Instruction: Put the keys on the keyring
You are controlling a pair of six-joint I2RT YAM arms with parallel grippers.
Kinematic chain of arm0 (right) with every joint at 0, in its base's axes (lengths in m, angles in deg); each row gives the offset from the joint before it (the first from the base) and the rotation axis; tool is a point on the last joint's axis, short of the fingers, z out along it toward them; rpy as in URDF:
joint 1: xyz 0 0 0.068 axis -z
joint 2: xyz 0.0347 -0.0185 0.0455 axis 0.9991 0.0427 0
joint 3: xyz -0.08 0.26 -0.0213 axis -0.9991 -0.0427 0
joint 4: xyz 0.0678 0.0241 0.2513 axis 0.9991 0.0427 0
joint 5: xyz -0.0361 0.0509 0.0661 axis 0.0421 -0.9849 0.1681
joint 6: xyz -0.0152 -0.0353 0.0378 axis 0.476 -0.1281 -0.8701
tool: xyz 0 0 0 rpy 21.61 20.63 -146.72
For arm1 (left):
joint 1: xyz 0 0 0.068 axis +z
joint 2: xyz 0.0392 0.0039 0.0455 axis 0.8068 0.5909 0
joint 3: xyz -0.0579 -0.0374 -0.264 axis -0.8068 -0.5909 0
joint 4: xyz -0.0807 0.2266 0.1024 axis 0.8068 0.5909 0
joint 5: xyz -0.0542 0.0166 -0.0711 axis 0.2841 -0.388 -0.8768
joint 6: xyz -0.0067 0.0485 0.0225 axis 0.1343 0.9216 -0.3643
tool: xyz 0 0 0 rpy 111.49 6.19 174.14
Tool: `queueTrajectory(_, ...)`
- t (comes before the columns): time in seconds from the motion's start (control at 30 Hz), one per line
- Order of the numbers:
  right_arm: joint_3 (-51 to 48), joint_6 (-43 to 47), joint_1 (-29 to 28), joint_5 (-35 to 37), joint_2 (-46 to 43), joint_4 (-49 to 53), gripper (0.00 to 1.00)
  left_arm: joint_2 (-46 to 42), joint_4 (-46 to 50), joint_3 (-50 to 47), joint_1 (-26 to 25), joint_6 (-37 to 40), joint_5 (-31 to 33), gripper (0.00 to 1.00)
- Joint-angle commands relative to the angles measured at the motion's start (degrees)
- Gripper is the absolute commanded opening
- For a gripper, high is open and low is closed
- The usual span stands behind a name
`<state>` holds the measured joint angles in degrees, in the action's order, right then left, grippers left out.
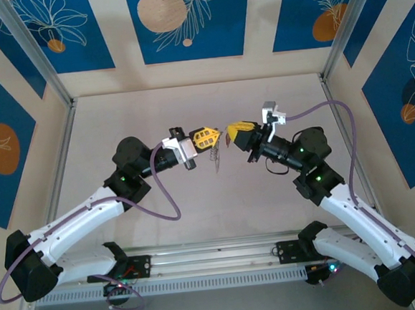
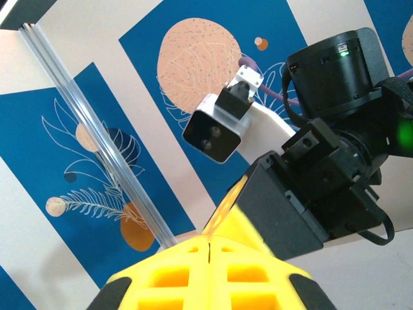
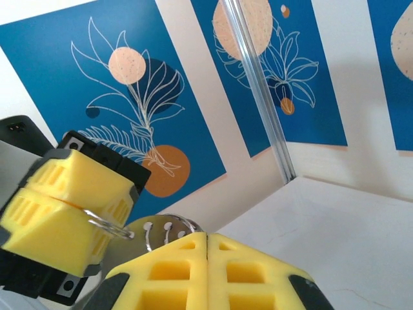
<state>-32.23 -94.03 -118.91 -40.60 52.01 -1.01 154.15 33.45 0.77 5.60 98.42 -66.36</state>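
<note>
The two grippers are met tip to tip above the middle of the table (image 1: 153,109). The left gripper (image 1: 212,136) is seen with its yellow fingers (image 2: 174,274) pressed together. In the right wrist view a thin wire of the keyring (image 3: 106,226) is caught in the seam between them, so this gripper is clamped on the keyring. The right gripper (image 1: 234,128) is also closed, its fingers (image 3: 258,271) joined along a straight seam. A flat silver piece with round holes (image 3: 164,229) stands out just above their tips and is linked to the wire loop. It seems to be pinched there, but the grip itself is hidden.

From above, the keyring (image 1: 218,154) is held in the air by the left gripper, and small grey pieces are hung down from it, well clear of the table.
</note>
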Motion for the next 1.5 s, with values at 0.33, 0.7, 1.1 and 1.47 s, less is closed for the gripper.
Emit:
queueTrajectory(0.33, -0.35, -1.67, 0.66, -0.5, -3.87, -4.4, 0.0, 1.77, -14.73, -3.04, -0.64, -9.69, 7.23, 0.0)
queueTrajectory(0.7, 1.22, -3.25, 0.54, -2.74, -1.14, -9.23, 0.0, 3.6, -21.73, -4.78, -0.53, -16.86, 10.53, 0.0)
queueTrajectory(1.1, 2.63, -4.24, 0.37, -3.48, 3.49, -13.97, 0.0, 4.07, -21.71, -4.7, -0.58, -18.4, 9.27, 0.0)
queueTrajectory(1.47, 4.22, -4.31, -0.46, -4.14, 5.69, -16.05, 0.0, 4.59, -21.5, -4.17, -0.58, -18.43, 8.21, 0.0)
